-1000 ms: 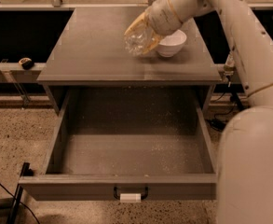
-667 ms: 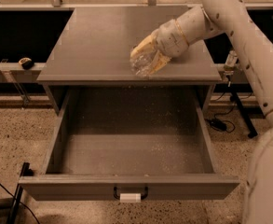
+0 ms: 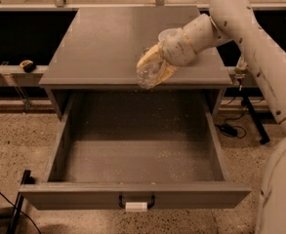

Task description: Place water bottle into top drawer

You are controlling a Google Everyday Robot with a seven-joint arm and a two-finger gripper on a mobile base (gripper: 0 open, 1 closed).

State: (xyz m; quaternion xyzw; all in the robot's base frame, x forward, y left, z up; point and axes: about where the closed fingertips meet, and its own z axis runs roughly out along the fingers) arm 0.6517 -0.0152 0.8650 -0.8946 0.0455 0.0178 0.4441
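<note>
We are viewing the drawer (image 3: 132, 195) standing open below the cabinet top (image 3: 103, 43). Over that top's front edge, the gripper (image 3: 152, 69) is clasping the bottle (image 3: 144, 78) between its fingers, above the drawer's rear.

We log a cream-white arm (image 3: 259, 57): smooth rounded shells, thin gold rings at the joints, small dark screw dots on the upper link. Bulbous white wrist (image 3: 181, 50). The gripper (image 3: 152, 71), tan-yellow fingers, sits over the cabinet top's (image 3: 98, 43) front edge. Pale rounded body shell (image 3: 279, 189) bottom right.
</note>
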